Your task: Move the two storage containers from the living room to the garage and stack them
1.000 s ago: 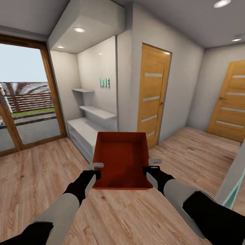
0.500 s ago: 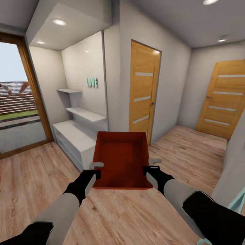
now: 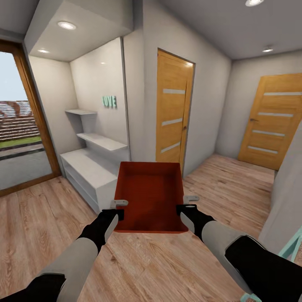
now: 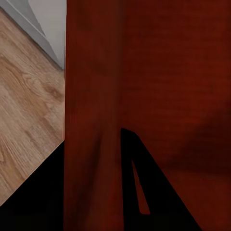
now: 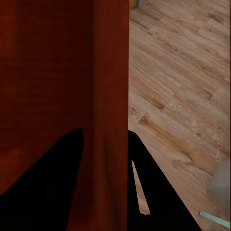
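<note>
**Q:** What surrounded you?

**A:** A light wood plank floor [image 3: 42,235] spread under me, with pale walls around it. I take the orange-red storage container [image 3: 150,193] as my landmark. Beyond it and to its left stood a white alcove with shelves [image 3: 94,144] and a low bench. Further left was a wood-framed glass door [image 3: 23,126]. Just behind the container rose a wooden door [image 3: 173,115], and another wooden door [image 3: 270,121] stood far off to its right.

**Q:** And the container itself?

**A:** It hung level above the floor, lidless and open side up, between my two arms.

**Q:** How were your grippers set?

**A:** My left gripper [image 3: 119,206] was clamped over the container's left wall; my right gripper [image 3: 188,202] was clamped over its right wall. In each wrist view one dark finger lay inside the wall and one outside.
</note>
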### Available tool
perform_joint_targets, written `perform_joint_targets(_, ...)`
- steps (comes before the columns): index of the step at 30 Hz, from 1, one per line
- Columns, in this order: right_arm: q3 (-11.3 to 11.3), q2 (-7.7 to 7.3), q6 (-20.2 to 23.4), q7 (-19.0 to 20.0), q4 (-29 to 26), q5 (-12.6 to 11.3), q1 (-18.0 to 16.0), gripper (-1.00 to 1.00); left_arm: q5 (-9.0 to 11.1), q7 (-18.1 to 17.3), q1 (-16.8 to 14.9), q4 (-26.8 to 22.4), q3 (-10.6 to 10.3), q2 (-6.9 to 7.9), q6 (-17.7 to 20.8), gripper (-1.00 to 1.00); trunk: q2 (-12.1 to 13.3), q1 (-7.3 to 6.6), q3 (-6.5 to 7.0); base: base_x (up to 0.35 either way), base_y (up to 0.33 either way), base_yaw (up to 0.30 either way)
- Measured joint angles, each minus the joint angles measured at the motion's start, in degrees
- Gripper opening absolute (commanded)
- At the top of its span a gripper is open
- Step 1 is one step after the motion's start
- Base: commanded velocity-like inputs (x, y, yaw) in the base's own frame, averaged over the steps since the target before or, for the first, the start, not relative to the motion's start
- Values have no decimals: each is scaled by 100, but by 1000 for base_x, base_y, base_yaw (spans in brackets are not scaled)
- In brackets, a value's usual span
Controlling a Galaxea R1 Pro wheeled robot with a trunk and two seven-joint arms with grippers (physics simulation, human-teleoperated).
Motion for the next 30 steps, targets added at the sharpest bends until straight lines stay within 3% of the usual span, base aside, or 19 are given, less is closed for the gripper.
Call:
perform_joint_targets(15,-1,6,-23,-10,4,1,-1,-100,63,37,1,-10,-42,8,-11,-100,-1,-1,0,10,3,-233)
perform_joint_targets(30,-6,6,-6,-11,4,13,0,-100,58,36,1,2,-35,5,-6,-100,-1,-3,0,267,182,-23)
